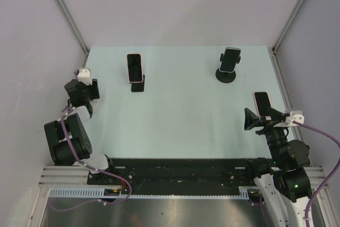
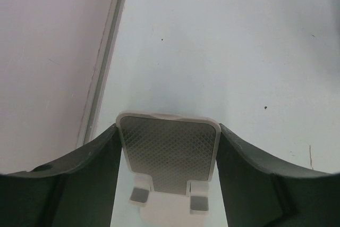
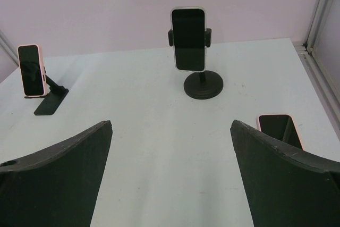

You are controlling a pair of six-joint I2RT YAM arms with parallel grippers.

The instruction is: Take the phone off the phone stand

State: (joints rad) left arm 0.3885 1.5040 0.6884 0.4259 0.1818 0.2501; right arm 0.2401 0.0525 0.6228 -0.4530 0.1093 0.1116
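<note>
My left gripper (image 2: 167, 128) is shut on an empty white phone stand (image 2: 167, 155) with a grey textured pad, its fingers pressing both side edges of the back plate. In the top view the left gripper (image 1: 85, 90) sits at the table's left edge and hides that stand. A pink-edged phone (image 1: 262, 101) lies flat on the table at the right, just beyond my right gripper (image 1: 264, 116). The right gripper (image 3: 171, 123) is open and holds nothing. The flat phone (image 3: 276, 125) shows partly behind its right finger.
A phone (image 1: 134, 66) leans on a black flat stand (image 1: 138, 85) at the back left. Another phone (image 1: 230, 59) is clamped upright in a round-based black stand (image 1: 227, 75) at the back right. White walls and metal rails enclose the table.
</note>
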